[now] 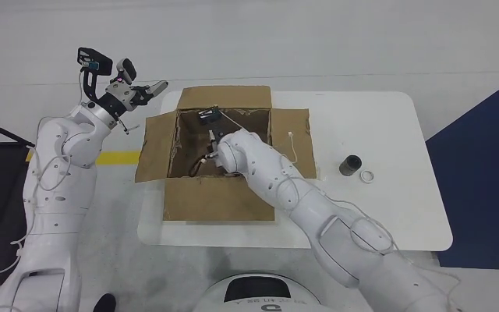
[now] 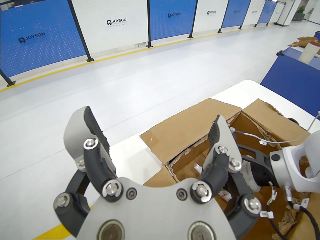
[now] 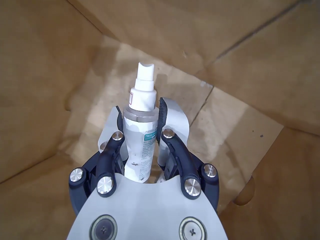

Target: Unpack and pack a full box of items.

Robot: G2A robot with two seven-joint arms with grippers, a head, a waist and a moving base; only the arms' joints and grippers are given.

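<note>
Cardboard box (image 1: 218,199), right gripper (image 3: 140,106) inside clenched on spray bottle (image 3: 140,141), left gripper (image 2: 153,116) spread empty

Your white left arm (image 1: 70,144) stretches forward, nearly straight, out to the left side. Its grey-and-black two-finger left gripper (image 2: 153,116) is raised, fingers spread wide with nothing between them. Your white right arm (image 1: 281,187) stretches forward across the middle with the wrist tipped downward, and its matching right gripper (image 3: 140,106) is clamped around a clear, white-capped spray bottle (image 3: 138,138).
</note>
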